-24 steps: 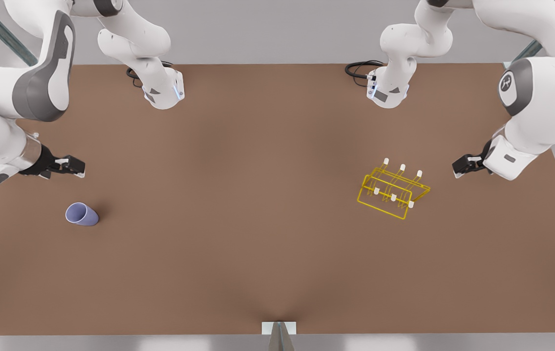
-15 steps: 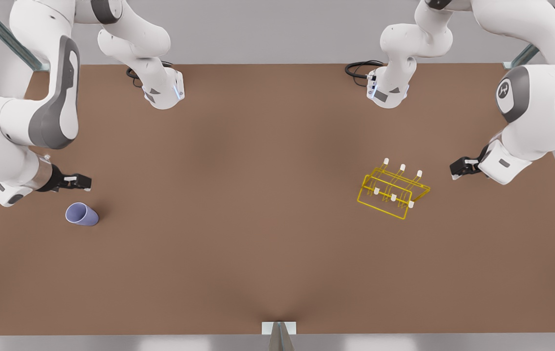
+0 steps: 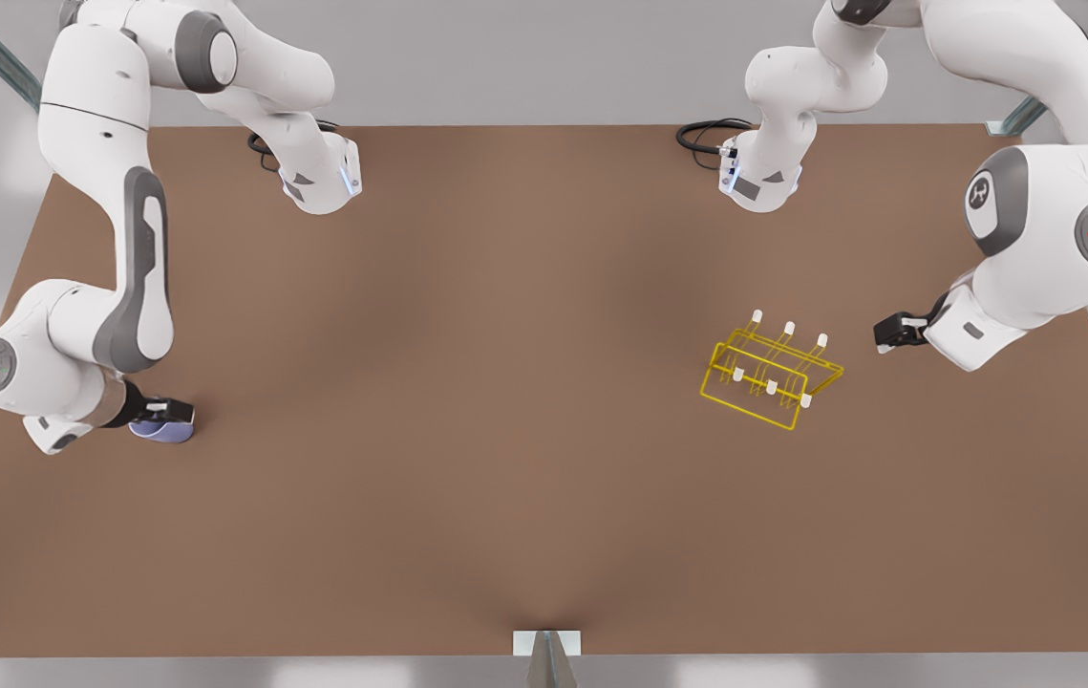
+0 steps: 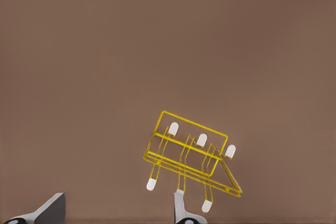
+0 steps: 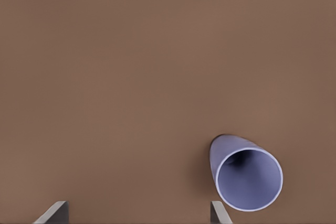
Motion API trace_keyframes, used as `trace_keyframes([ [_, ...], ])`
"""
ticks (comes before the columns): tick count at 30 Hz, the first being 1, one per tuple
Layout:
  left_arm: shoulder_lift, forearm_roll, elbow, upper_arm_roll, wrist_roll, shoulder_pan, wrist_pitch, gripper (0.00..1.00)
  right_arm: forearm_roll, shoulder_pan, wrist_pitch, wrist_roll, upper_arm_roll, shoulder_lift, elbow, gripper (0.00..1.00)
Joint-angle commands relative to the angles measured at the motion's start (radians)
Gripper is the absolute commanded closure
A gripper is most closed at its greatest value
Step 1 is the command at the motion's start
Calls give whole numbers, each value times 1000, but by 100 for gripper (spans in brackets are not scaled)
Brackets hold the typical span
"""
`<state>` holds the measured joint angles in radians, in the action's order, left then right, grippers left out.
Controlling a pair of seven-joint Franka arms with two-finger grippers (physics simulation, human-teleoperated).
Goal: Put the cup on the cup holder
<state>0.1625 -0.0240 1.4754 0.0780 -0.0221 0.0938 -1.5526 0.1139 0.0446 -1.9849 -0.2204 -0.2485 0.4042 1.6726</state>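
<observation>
A broad brown table carries the scene, with two white Franka arms reaching in from its far edge. The right arm, at the front view's left, folds steeply at the elbow and drops its wrist low over the table's end there, well away from the corners. The left arm, at the front view's right, bends outward and angles its wrist back toward the middle.

The bright yellow thin-wire cup holder, a rectangular frame with six white-tipped pegs in two rows, stands toward the table's end at the front view's right, nearer the middle than the edge. The left pincer hangs just beside it without touching, fingers spread wide apart in the left wrist view.

The small lavender-blue tapered cup stands upright on the table, open mouth facing the right wrist camera. The right pincer hovers directly above it, fingers spread apart, one fingertip close beside the cup's rim, nothing clamped.
</observation>
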Motion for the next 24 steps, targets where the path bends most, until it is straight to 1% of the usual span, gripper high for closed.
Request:
trace_keyframes([
  [1, -1, -1, 0, 0, -42, 0, 6, 0, -16, -2, -103, -79, -3, 16, -1, 0],
  [2, -1, -1, 0, 0, -42, 0, 6, 0, -16, -2, -103, -79, -15, 31, -4, 0],
  [7, 5, -1, 0, 0, -42, 0, 6, 0, -17, -17, -150, -111, -20, 50, 33, 0],
  [10, 8, -1, 2, 0, -42, 0, 6, 0, -17, -18, -190, -120, -20, 48, 76, 0],
  [12, 9, -2, 2, 0, -42, 0, 6, 0, -17, -25, -264, -134, -20, 36, 145, 0],
  [17, 12, -2, 2, 0, -44, 0, 6, 0, -17, -57, -294, -175, -20, 33, 193, 0],
  [19, 17, -2, 2, 0, -44, 0, 6, 0, -17, -61, -362, -191, -20, 34, 243, 0],
  [24, 17, -4, 2, 0, -42, 0, 6, 0, -17, -60, -402, -224, -20, 47, 246, 0],
])
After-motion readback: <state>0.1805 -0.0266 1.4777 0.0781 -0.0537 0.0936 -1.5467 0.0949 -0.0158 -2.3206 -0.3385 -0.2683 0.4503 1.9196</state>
